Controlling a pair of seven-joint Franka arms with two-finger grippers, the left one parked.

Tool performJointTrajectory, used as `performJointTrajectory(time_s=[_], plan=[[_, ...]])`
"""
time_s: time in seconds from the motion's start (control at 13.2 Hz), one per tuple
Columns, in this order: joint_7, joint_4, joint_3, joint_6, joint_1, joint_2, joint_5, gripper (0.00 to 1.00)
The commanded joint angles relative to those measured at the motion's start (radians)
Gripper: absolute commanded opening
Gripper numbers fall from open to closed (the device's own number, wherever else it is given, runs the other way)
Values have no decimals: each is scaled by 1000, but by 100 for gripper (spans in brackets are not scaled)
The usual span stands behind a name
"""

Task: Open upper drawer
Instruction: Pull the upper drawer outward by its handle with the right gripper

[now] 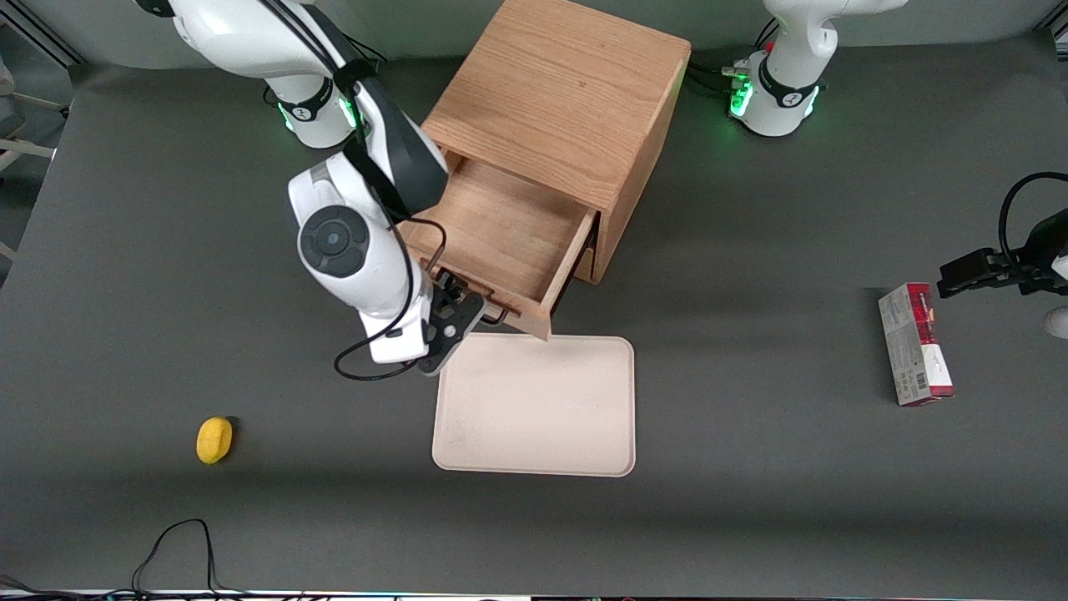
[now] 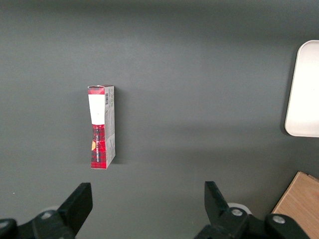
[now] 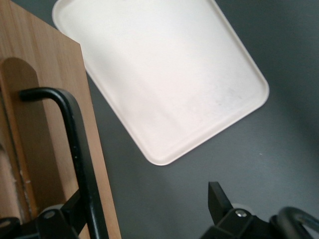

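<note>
Oak cabinet point(image 1: 567, 100) near the tabletop's farther edge; upper drawer point(image 1: 501, 242) pulled well out above cream tray point(image 1: 538, 409). Gripper point(image 1: 455, 321) at black bar handle point(image 3: 75, 149), fingers spread, handle just beside one finger point(image 3: 60, 219), not clamped

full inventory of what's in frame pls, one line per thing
upper drawer: 1, light oak, pulled out of the cabinet toward the front camera, nothing visible inside
handle: 1, black metal bar, on the upper drawer's front
cabinet: 1, oak, boxy, mid-table between the arm bases
tray: 1, cream, flat on the table in front of the drawer
sponge: 1, yellow, toward the working arm's end, nearer the front camera than the tray
box: 1, red and grey, lying flat toward the parked arm's end
table: 1, dark grey
gripper: 1, black, at the handle, one finger either side of the bar, not closed on it
</note>
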Motion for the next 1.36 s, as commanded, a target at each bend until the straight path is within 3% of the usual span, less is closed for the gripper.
performJointTrajectory(time_s=[0.0, 0.76, 1.14, 1.29], plan=[[-26, 52, 4, -8, -26, 37, -11, 100], [30, 159, 1, -20, -74, 77, -15, 100], [38, 309, -52, -161, -74, 66, -12, 100], [116, 320, -66, -190, -72, 25, -11, 100]])
